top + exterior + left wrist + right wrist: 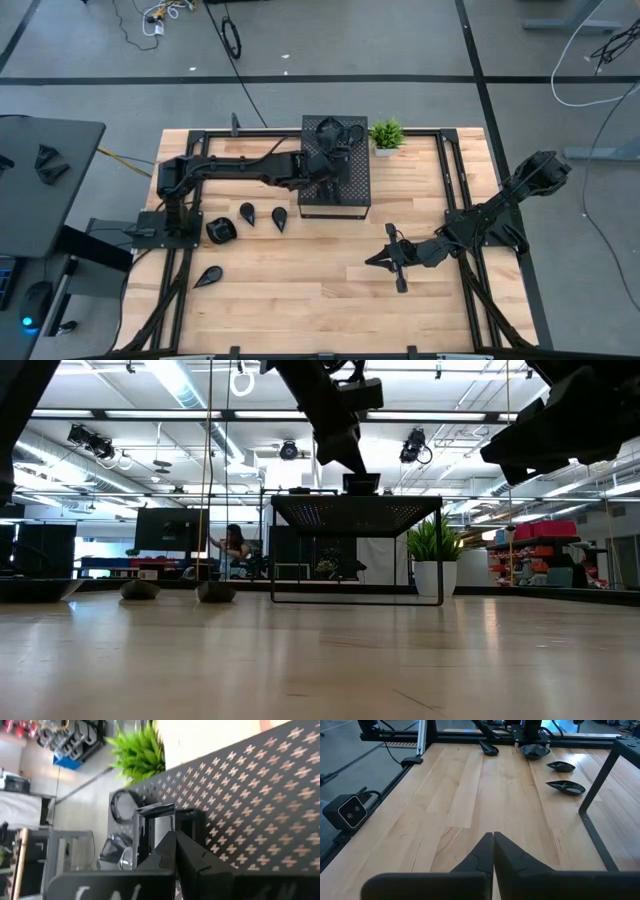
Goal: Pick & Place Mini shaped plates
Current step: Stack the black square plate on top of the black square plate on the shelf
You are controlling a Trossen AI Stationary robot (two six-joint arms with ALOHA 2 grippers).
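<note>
Left end effector [333,143] above box [335,200], fingers closed, holding nothing visible.
Right end effector [372,261] closed, low over surface [300,290]; four plates [247,212] lying on surface beside box.

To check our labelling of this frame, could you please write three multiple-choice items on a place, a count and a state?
1. Where is the left gripper?
A. Over the perforated box
B. Down among the dishes on the wood
C. Beside the right arm

2. How many mini shaped plates lie on the bare table left of the box?
A. Two
B. Four
C. Seven

3. How do the right gripper's jaws stand?
A. Wide open
B. Shut on a plate
C. Shut, holding nothing

Key: 1 A, the high view shows the left arm reaching over the box. 2 B, four dark dishes show there. 3 C, the right wrist view shows the jaws meeting over bare wood.
</note>
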